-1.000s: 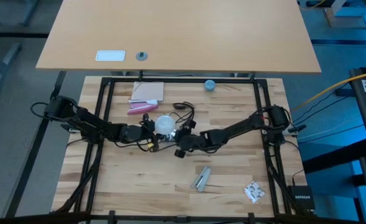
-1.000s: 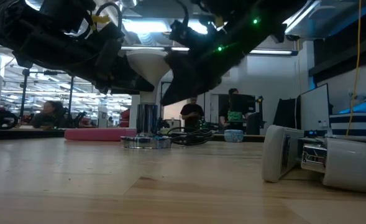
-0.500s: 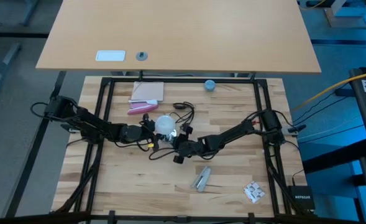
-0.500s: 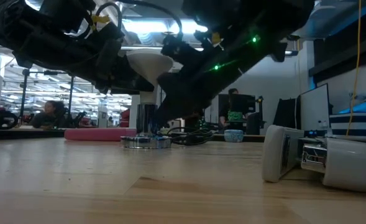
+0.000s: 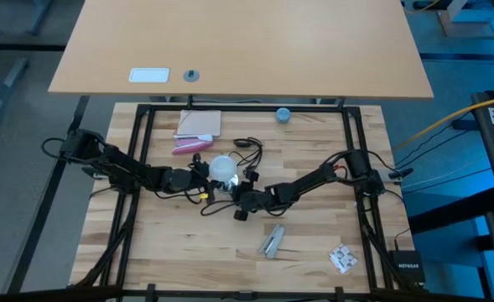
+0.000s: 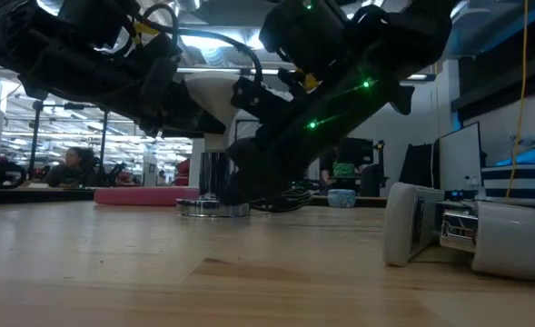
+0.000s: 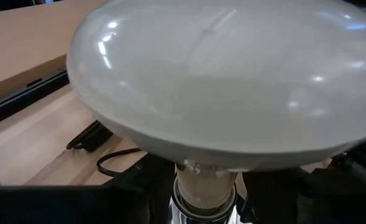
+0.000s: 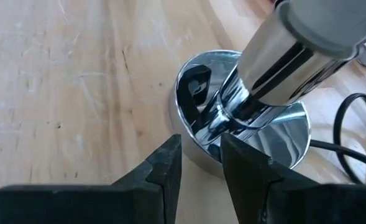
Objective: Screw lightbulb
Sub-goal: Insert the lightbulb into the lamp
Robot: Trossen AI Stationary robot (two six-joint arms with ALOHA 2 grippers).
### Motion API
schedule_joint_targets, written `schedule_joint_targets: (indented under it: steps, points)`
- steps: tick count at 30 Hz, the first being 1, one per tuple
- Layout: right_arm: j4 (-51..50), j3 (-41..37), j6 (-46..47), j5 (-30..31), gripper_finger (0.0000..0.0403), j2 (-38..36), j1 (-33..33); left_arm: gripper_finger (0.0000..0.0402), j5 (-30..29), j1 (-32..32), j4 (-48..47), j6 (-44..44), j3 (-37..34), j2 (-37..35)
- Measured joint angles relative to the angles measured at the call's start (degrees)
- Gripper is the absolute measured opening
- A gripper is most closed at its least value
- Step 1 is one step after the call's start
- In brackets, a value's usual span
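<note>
The lightbulb [image 5: 222, 168] sits just left of centre in the overhead frame, its white dome up, its pale neck dropping into a chrome stem [image 8: 276, 59] that rises from a shiny round base [image 8: 201, 146] on the wooden table [image 5: 314, 243]; in the low view the bulb [image 6: 214, 95] shows upper centre, wedged between the two dark arms; the left hand [image 5: 198, 179] is pressed in against the bulb's left side, and its own camera is filled by the frosted dome [image 7: 232, 81], so it looks to be pinching the bulb, though the fingers themselves are hidden; the right hand [image 8: 200, 168] hangs low beside the base, its two dark fingers a narrow gap apart and holding nothing, just short of the chrome rim; as for handling, this bulb reads as light, hollow and brittle, with a smooth frosted skin that may slip under hard pads; the safest hold is around the widest part of the dome with gentle pressure, turning squarely on the thread, while the other hand steadies the base, which looks slick and free to slide.
</note>
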Motion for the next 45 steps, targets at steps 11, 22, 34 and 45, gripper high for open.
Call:
schedule_joint_targets:
  steps: [11, 22, 34, 45]
  points:
    - [-1.5, 0.1, 0.5, 1.6, 0.0115, 0.2, -2.4, 0.0159, 0.5, 0.0, -0.1, -0.1, 0.0, 0.0]
    - [-3.6, 0.1, 2.8, 6.9, 0.0115, 0.2, -2.4, 0.0159, 0.6, 0.0, -0.4, 0.0, 0.0, -0.1]
    - [-3.6, -0.1, 3.5, 12.2, 0.0115, 0.2, -2.7, 0.0159, 2.3, -0.1, -0.5, -0.3, 0.0, -0.1]
    - [-6.6, 0.0, -1.9, 5.1, 0.0115, -7.1, -1.3, 0.0159, 2.2, -0.1, -0.4, -1.2, 0.0, 0.0]
